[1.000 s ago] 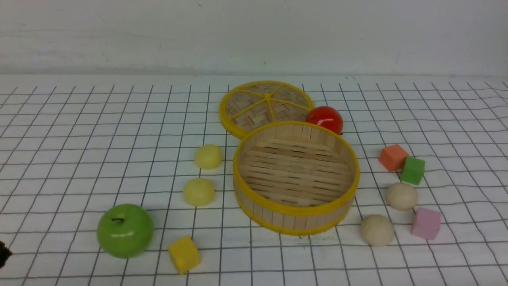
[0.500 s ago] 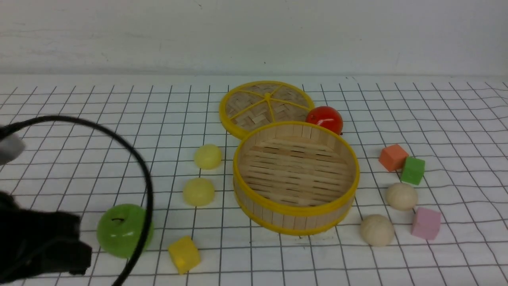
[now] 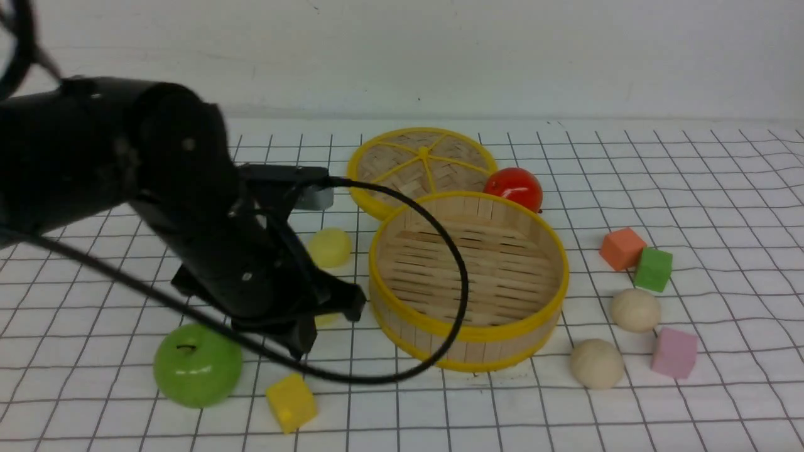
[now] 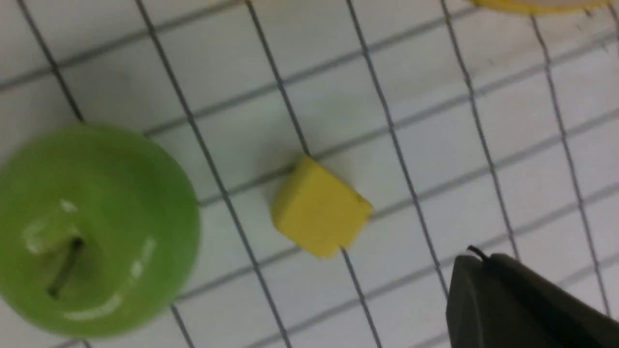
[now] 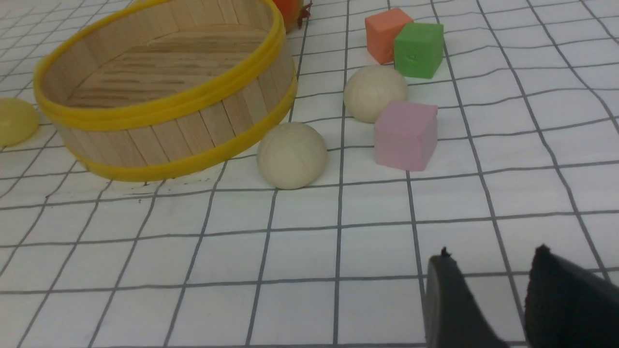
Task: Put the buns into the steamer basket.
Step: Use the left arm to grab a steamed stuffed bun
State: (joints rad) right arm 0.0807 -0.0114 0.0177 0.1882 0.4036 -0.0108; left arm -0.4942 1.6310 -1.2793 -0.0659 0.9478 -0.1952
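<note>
While left gripper (image 3: pixel 328 321) hangs at the nearer yellow bun (image 3: pixel 326 320), fingers shut | right gripper (image 5: pixel 493 263) parted, holding nothing | steamer basket (image 3: pixel 468 331) empty; other yellow bun (image 3: pixel 329 247) left of it, cream buns (image 3: pixel 635 309) right | likely light, smooth, soft: pinch gently across widest girth

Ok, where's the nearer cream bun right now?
Front view: the nearer cream bun lies on the robot's right, beside the near-right wall of the steamer basket, with the pink cube on its other side.
</note>
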